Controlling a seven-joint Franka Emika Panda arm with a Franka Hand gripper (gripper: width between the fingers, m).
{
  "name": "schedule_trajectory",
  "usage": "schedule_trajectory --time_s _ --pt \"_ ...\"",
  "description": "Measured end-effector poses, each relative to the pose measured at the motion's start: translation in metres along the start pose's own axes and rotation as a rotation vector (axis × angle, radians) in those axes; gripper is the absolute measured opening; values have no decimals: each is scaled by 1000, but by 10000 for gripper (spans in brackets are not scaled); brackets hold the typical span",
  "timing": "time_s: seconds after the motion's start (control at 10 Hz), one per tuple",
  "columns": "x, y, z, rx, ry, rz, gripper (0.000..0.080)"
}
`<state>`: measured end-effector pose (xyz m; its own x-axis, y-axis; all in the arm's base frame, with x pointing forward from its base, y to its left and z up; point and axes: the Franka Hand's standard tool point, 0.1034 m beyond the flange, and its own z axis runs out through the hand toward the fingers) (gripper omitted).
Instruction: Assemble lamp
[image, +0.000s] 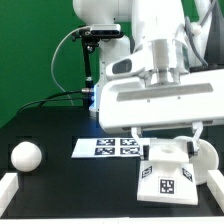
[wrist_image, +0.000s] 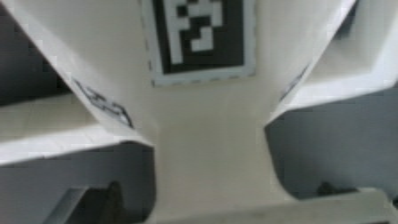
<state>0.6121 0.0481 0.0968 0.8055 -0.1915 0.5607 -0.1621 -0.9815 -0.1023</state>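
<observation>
Exterior view shows the shade (image: 168, 180) just beside the marker board (image: 105, 147), on the exterior view's right of it and nearer the camera; it seems to stand wide end down, with its thin top up; the bulb (image: 25, 156) lies on the other side of the marker board, well apart from it; the claw (image: 168, 148) hangs right over the shade, and the thin top sits inside it; in the wrist view the shade (wrist_image: 199, 110) fills the middle, and a dark gap shows on both sides of its neck, but the claw (wrist_image: 214, 200) is closed on it, pinching it already; I think the shade is hollow plastic, so it should be light and stiff, but smooth and a bit slippery; its sloped sides could make the claw slide up and off; the best place to hold looks like the thin neck at the top, where the sides are straighter; a soft squeeze should do, since a hard one might tip it.
</observation>
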Motion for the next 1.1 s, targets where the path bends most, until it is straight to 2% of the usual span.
schedule_trajectory --time_s 0.3,0.5,0.8,0.9,1.1 --pt "-1 -1 1 0 0 -1 530" --pt "-17 -17 10 12 -16 -37 530" --pt "-32 -35 28 22 -36 -55 530" --pt "-31 -42 30 26 -31 -56 530" --pt "-24 -41 35 21 -21 -53 530"
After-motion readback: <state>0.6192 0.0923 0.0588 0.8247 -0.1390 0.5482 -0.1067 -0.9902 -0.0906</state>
